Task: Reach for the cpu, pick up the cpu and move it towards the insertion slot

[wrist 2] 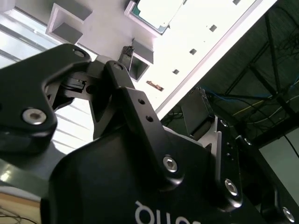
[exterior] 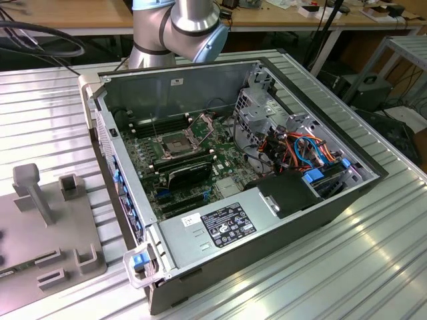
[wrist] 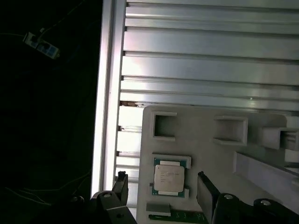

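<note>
One arm (exterior: 175,25), grey and blue, upper middle of the exterior view; cut off by the frame's upper edge.

One gripper (wrist: 161,178), black. Two fingers (wrist: 120,183) in the first wrist view. Jaws spread wide, one finger on each side of the cpu (wrist: 170,178), neither touching it. How high they hang over it: cannot tell.

One cpu, a pale metal square. It lies flat in a shallow seat of the grey fixture (wrist: 205,154) and sits between the fingers. In the second wrist view the cpu (wrist 2: 154,11) is cut by the frame edge, and one fingertip (wrist 2: 126,52) shows against the fixture. The gripper's own body covers much of that view.

Fixture: one. Three small box-shaped brackets (wrist: 163,126) counted on it in the first wrist view. In the exterior view the fixture (exterior: 73,233) lies at lower left, cut by the frame's left edge, with one tall post (exterior: 37,190) standing on it.

One computer case (exterior: 313,200), side open, centre of the exterior view, resting on the ribbed metal table (exterior: 347,273).

One insertion slot (exterior: 175,143), a shiny frame with a dark centre, on the board inside the case at centre left. It is well apart from the fixture. One black block (exterior: 190,173) lies just below it in the frame. Lever detail too small to make out.
</note>
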### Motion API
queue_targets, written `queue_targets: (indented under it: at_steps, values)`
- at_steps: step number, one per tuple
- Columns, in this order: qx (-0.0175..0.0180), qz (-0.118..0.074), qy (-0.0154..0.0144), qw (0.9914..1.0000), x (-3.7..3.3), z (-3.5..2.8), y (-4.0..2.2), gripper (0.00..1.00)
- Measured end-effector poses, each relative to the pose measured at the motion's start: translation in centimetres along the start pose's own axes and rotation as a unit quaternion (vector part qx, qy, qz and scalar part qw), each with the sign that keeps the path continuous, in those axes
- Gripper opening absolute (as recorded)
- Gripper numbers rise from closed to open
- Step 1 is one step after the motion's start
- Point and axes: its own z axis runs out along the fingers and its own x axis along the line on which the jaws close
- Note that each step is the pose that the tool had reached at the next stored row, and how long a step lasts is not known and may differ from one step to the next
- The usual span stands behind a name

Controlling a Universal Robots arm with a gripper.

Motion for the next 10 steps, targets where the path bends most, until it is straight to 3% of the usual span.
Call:
queue_targets:
  at_steps: [10]
  values:
    - [-0.0003,0.000,-0.0006,1.00000,0.36,1.20,-0.49,0.69]
